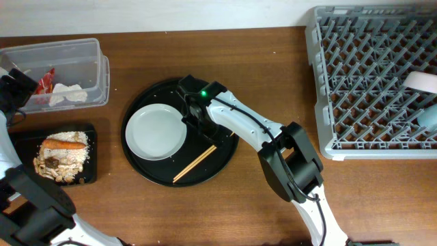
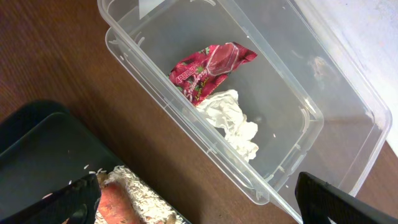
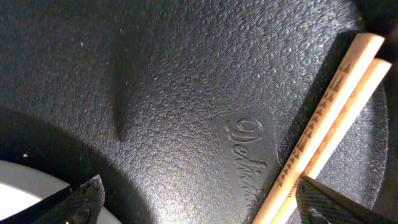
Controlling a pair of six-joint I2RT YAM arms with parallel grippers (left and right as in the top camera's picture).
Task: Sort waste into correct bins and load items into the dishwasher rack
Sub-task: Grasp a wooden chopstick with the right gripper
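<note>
Chopsticks (image 1: 195,164) lie paired on the near-right of round black tray (image 1: 216,165), just right of plate (image 1: 156,131), with the long axis near-left to far-right. Probably light, stiff and roll-prone, so pinch both across mid-length. Right gripper (image 3: 208,205) is spread and empty, low beside their far end. Left gripper (image 2: 199,202) is spread over clear tub (image 2: 292,106), far left.

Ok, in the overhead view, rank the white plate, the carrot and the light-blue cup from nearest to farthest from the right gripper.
1. White plate, just beside the right gripper on the round black tray.
2. Carrot, far left in the rectangular black tray.
3. Light-blue cup, far right in the dishwasher rack.
</note>
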